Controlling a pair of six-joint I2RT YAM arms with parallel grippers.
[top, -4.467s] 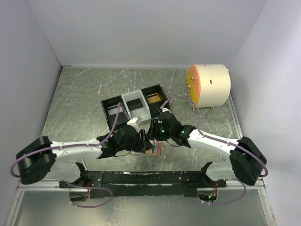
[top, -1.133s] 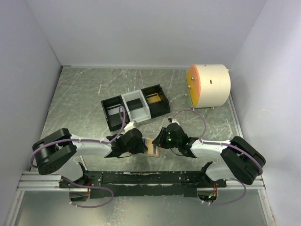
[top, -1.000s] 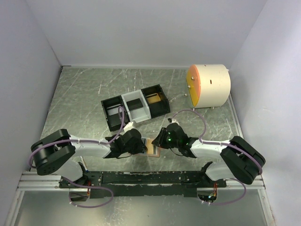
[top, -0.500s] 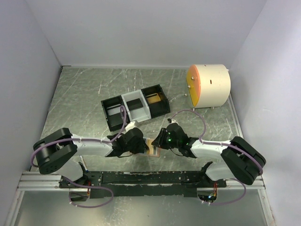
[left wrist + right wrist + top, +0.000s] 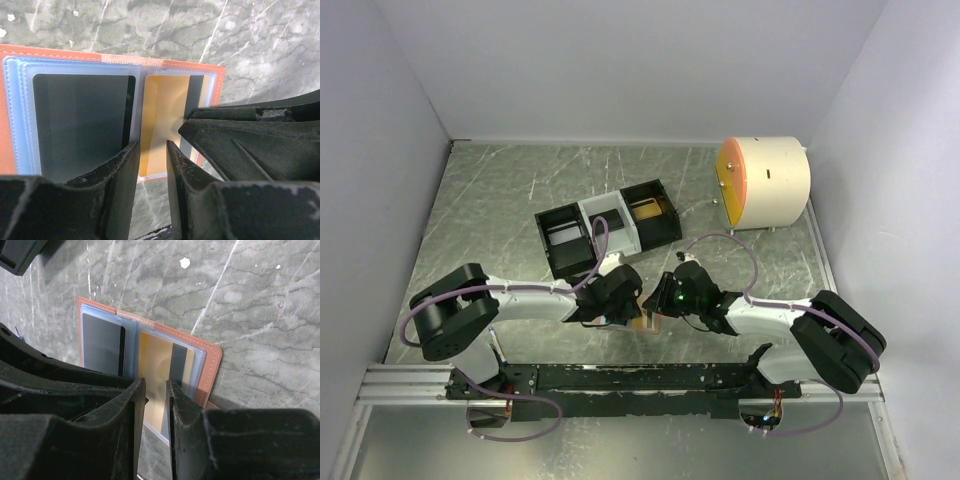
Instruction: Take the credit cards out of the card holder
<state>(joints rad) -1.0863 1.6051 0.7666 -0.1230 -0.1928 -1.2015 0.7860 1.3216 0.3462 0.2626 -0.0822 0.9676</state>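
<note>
The card holder point(image 5: 100, 54) is seen as salmon leather-like material with stitched edges, lined with smooth translucent pale blue plastic pockets point(image 5: 20, 115) over faintly glossy credit cards point(image 5: 80, 125). The worktop point(image 5: 150, 25) is finished in grey, marble-veined sheen, and the left end effector's fingers point(image 5: 117, 190), lower centre, are formed of matt black, coarse plastic.

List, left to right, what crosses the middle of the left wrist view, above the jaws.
Left salmon border of the card holder → dark grey card → gold card → the other gripper's black fingers.
</note>
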